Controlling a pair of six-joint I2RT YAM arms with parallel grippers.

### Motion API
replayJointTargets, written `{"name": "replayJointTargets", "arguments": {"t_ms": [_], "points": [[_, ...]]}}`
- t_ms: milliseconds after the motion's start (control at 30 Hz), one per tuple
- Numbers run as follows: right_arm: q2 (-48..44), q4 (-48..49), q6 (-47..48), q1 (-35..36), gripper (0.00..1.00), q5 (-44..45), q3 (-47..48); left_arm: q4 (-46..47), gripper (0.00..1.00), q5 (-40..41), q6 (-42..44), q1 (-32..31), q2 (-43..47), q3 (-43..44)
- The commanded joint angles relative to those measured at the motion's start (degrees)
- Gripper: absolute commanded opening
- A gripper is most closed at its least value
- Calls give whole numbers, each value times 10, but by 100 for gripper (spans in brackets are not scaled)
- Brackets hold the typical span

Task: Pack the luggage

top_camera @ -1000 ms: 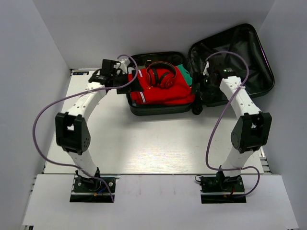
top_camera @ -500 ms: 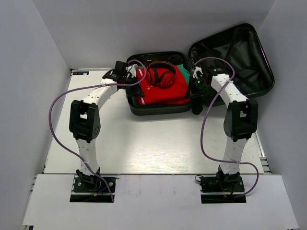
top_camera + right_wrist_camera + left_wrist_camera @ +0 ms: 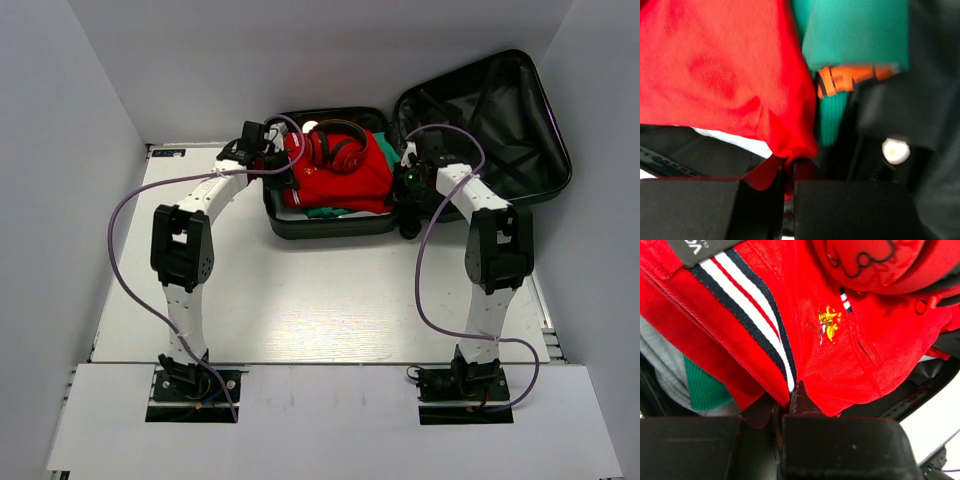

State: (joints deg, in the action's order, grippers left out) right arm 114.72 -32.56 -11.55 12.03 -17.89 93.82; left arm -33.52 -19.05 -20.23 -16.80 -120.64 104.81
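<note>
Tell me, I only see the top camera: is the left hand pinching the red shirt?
Observer: Yes. The left wrist view shows the left hand shut on the edge of the red shirt, beside its striped band.
Operator: And the other one?
Observer: Its own wrist view shows the right hand shut on a corner of the red shirt too.
Operator: What's beside it?
Observer: A green garment with an orange strip.

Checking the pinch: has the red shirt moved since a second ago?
Yes. The red shirt has pulled back from the near rim of the luggage, uncovering green fabric.
</note>
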Motion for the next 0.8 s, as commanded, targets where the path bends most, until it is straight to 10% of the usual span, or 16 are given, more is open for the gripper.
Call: {"name": "replayJointTargets", "arguments": {"t_ms": [0,167,200,300,400,467,633,767], "points": [[4,6,12,0,0,54,-53,35,0,86,14,18,18,-87],[-35,-27,35,3,12,65,-51,20,7,75,30,24,31,-104],[-51,-34,44,3,29,74,-15,21,29,65,35,24,43,-102],[-78,-101,56,2,53,100,80,34,47,45,34,25,60,-83],[-95,-161,60,-2,76,173,154,46,99,34,25,25,87,-65],[-106,-184,65,-3,90,318,191,50,100,30,22,24,108,-61],[-136,-164,113,-34,90,585,194,8,100,41,41,28,141,-4],[-146,-161,145,-112,90,625,179,-70,100,78,54,40,165,34]]}}
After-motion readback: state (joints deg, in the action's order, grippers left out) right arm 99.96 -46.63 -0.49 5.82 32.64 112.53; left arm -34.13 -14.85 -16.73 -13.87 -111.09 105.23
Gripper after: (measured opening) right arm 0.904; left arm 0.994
